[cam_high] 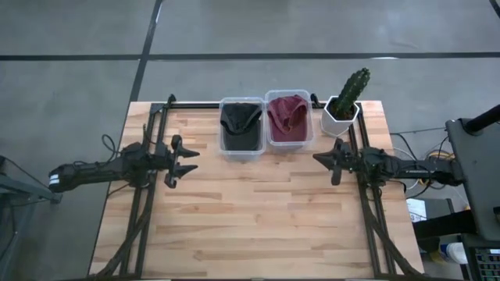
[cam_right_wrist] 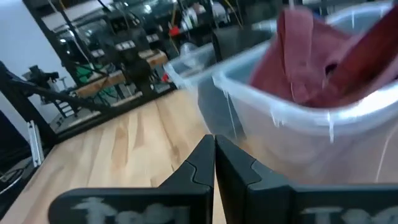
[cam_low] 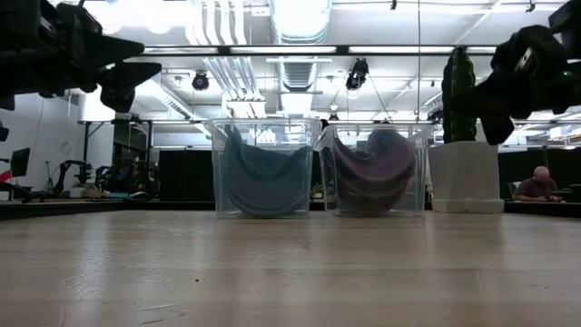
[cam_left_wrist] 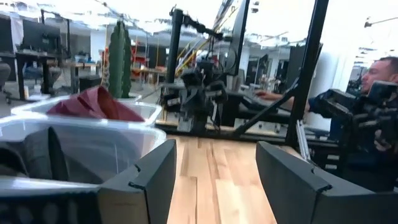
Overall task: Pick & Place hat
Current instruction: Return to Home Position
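Observation:
A black hat (cam_high: 240, 125) lies inside the left clear bin (cam_high: 225, 148), and a maroon hat (cam_high: 288, 117) lies inside the right clear bin (cam_high: 269, 142); both show through the bin walls in the low view, black hat (cam_low: 261, 177) and maroon hat (cam_low: 372, 177). My left gripper (cam_high: 187, 161) hovers above the table left of the bins, open and holding nothing. My right gripper (cam_high: 319, 158) hovers right of the bins, below the cactus pot, shut and holding nothing. The maroon hat (cam_right_wrist: 311, 62) shows in the upper right of the right wrist view.
A white pot with a green cactus (cam_high: 344, 105) stands at the far right of the table beside the maroon bin. Bare wooden table (cam_high: 258, 218) stretches between the arms and toward the near edge. A person (cam_left_wrist: 379, 81) sits beyond the table's right side.

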